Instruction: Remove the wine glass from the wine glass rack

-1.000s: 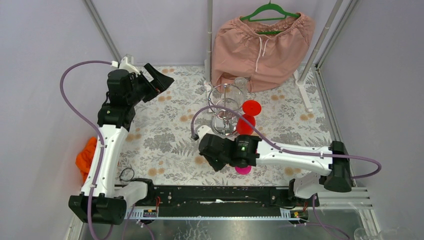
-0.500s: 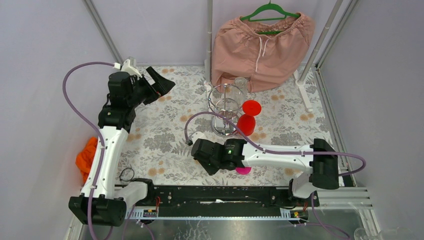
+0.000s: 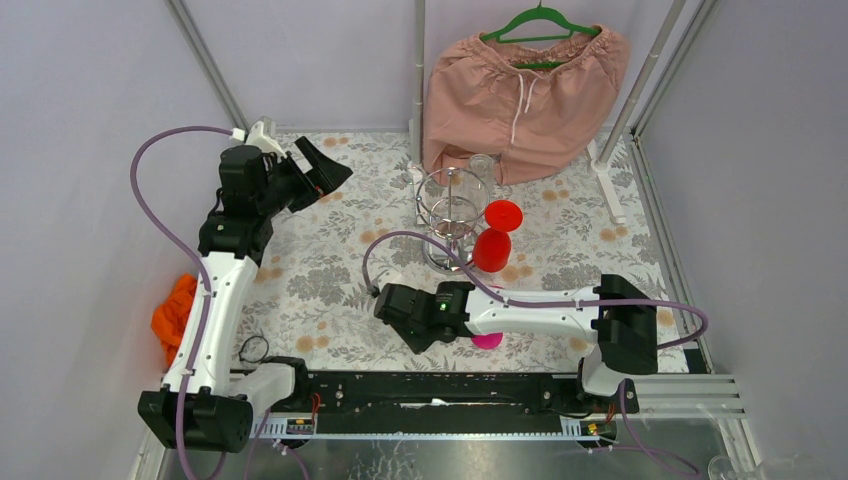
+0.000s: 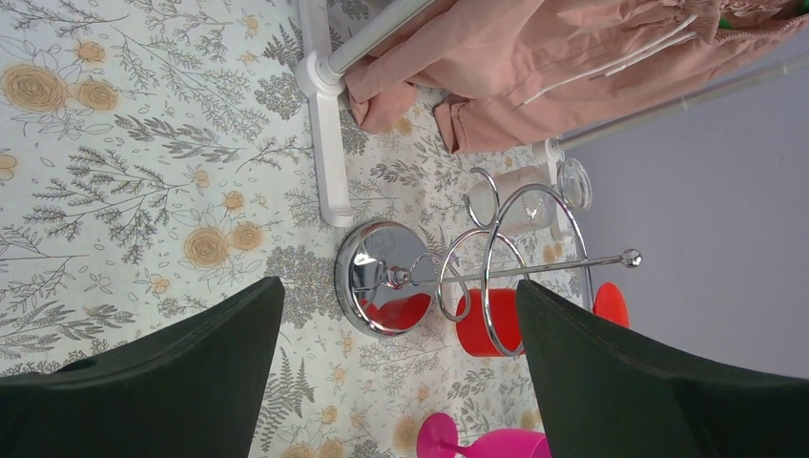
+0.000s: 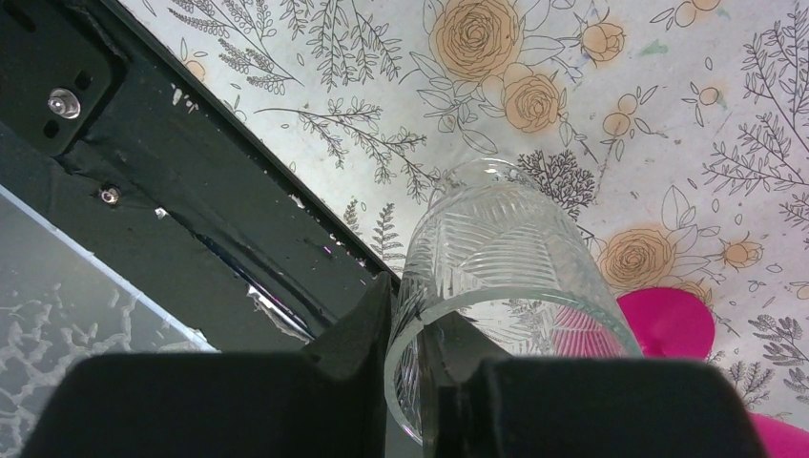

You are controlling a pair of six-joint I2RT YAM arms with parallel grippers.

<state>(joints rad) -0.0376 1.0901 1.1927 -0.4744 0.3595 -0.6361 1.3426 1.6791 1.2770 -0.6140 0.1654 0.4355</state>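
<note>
Jutting lengthwise from right pincer [image 5: 412,326], wine glass [image 5: 506,253]

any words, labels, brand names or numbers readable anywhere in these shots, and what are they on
None: no text reads in any view.
wine glass in the right end effector: a cut leaf pattern only, no letters.
tablecloth: printed flowers and ferns, no words.
black rail: screws and scuffs in the right wrist view, no label; the small parts under it in the top view are too small to read.
</note>
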